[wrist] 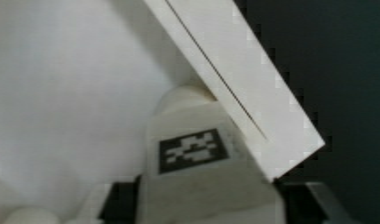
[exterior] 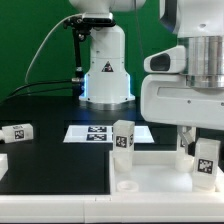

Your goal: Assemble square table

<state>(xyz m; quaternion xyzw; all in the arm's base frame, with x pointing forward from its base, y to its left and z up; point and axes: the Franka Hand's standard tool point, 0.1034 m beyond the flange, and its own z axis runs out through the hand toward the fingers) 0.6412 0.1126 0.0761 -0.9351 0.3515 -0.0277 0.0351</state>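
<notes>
The white square tabletop lies flat at the front of the exterior view, with a round hole in its top face. One tagged white leg stands upright on it near the middle. My gripper is at the exterior view's right, closing on a second tagged leg that is upright at the tabletop's right side. In the wrist view that leg sits between my dark fingers, against the tabletop's thick edge. A third leg lies on the black table at the left.
The marker board lies flat on the black table behind the tabletop. The robot's white base stands at the back centre. A black cable hangs at the back left in front of a green backdrop.
</notes>
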